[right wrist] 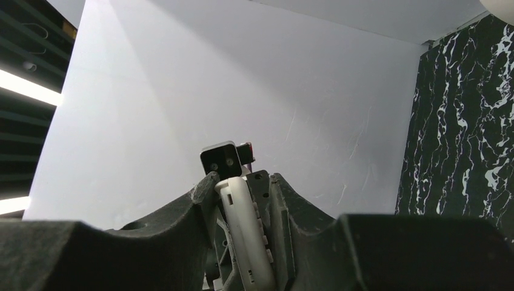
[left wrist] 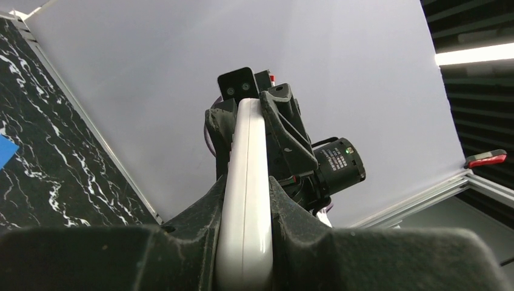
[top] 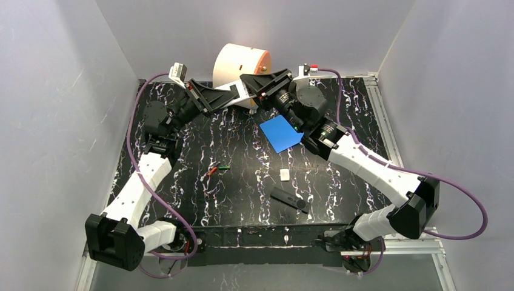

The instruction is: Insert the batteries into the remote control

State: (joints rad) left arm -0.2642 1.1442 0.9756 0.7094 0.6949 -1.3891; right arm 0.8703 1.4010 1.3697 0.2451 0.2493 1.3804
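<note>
Enclosure: black white-veined table [top: 242, 194] boxed by plain pale walls [top: 54, 121] left, right and far.
Aluminium rail [top: 388, 130] along the table's right edge (wall panels lightly scratched); bright strip light [left wrist: 473, 56] beyond the panels.

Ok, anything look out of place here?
Nothing damaged; the white remote hangs in mid-air, clamped by the left gripper, the right gripper around its other end, while the orange-red battery and green battery lie on the table.

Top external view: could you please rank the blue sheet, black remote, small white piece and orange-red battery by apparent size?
Largest to smallest:
1. blue sheet
2. black remote
3. small white piece and orange-red battery: both tiny, too alike to rank.
</note>
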